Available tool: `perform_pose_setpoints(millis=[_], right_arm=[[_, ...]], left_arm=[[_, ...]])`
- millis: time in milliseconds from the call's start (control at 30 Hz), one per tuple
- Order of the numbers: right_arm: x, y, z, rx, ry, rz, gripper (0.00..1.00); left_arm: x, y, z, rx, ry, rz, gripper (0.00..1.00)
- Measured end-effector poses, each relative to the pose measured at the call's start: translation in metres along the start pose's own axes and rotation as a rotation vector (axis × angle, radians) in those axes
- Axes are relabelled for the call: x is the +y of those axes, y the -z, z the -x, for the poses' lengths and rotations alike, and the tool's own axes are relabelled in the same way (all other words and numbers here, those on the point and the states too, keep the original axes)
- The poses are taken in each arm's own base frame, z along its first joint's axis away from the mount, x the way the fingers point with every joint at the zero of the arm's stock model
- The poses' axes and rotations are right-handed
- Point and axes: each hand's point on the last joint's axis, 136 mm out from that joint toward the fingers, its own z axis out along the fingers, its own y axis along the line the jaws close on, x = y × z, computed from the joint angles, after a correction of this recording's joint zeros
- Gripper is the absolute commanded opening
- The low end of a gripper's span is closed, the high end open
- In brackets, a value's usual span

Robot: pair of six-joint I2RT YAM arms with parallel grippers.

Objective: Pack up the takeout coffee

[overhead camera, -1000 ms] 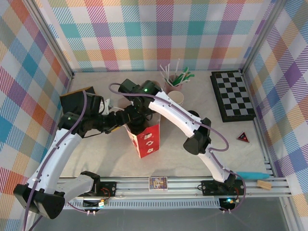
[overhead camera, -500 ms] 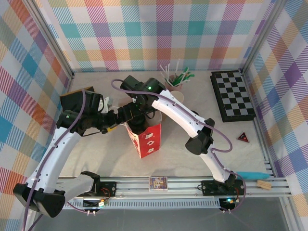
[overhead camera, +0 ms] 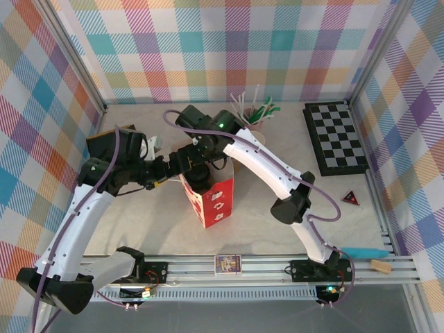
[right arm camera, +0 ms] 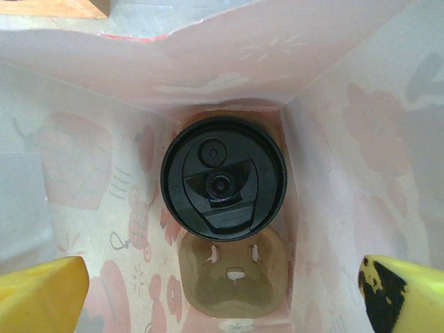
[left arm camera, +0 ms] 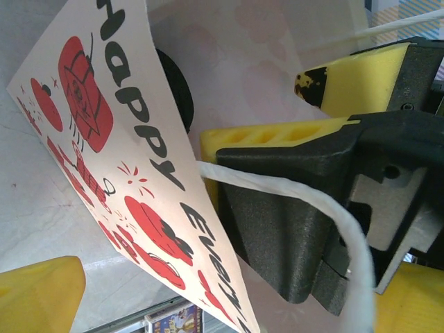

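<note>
**A:** Where is the takeout coffee (right arm camera: 223,179)?

**B:** It stands upright on the floor of the paper bag (right arm camera: 333,125), seen straight down from the right wrist. It sits tight in the far end, close to the bag's walls.

**A:** What does it look like?

**B:** All that shows is the lid. It is round, glossy black plastic with a raised rim, a small round dimple near the far edge and a sip hole in a sunken panel at the middle. The lid hides the cup's sides. Just beside it on the near side lies a brown cardboard insert (right arm camera: 232,274) with small cut-outs.

**A:** And the right hand (right arm camera: 222,295)?

**B:** It is spread wide above the bag's mouth, with its yellow fingertips (right arm camera: 41,291) far apart and touching nothing.

**A:** The left hand (left arm camera: 222,298)?

**B:** It is also spread. The bag's printed wall runs between its fingers without being pinched. The bag stands on the desk (overhead camera: 159,229).
</note>
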Motion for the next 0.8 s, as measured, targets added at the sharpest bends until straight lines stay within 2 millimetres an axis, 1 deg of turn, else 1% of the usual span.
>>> perform_pose_setpoints(millis=[167, 333, 533, 800], right_arm=[[0.002, 0.008, 0.006, -0.033, -0.001, 0.009, 0.99], [0.004, 0.02, 0.014, -0.077, -0.006, 0.029, 0.99], [0.009, 0.043, 0.027, -0.159, -0.014, 0.072, 0.99], [0.022, 0.06, 0.044, -0.253, -0.004, 0.127, 0.99]], left_arm=[[-0.005, 0.005, 0.003, -0.012, -0.007, -0.009, 1.0], [-0.013, 0.013, 0.007, -0.038, -0.025, -0.029, 1.0], [-0.026, 0.031, 0.013, -0.082, -0.068, -0.072, 1.0], [-0.031, 0.05, 0.018, -0.141, -0.112, -0.079, 1.0]])
